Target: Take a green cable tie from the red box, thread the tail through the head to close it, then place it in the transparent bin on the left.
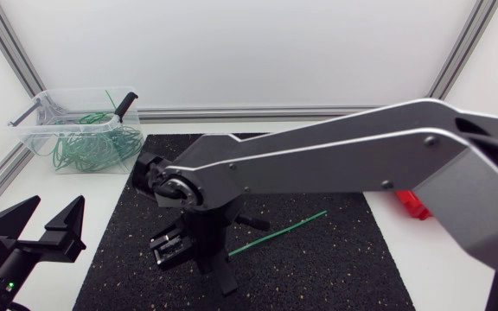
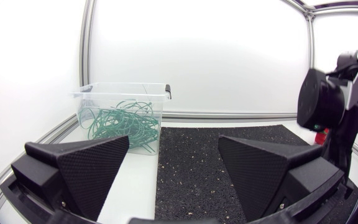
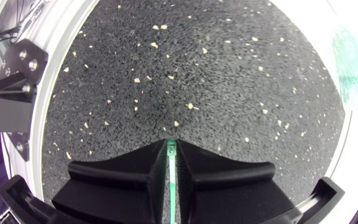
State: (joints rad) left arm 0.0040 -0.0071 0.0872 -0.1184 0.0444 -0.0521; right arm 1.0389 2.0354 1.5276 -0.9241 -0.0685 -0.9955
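Observation:
A green cable tie (image 1: 279, 231) lies on the black mat (image 1: 318, 268), running up to my right gripper (image 1: 219, 263). In the right wrist view that gripper (image 3: 170, 150) points down at the mat and is shut on the tie's head end (image 3: 171, 148), with the strap passing back between the fingers. My left gripper (image 1: 46, 229) sits at the near left corner, open and holding nothing (image 2: 174, 168). The transparent bin (image 1: 46, 104) stands at the far left with several looped green ties (image 2: 120, 121) inside. The red box (image 1: 411, 205) is mostly hidden behind my right arm.
My right arm (image 1: 361, 160) stretches across the table from the right, over the mat's middle. A black handle sits on the bin's right rim. Aluminium frame rails (image 1: 232, 113) border the table at the back and left.

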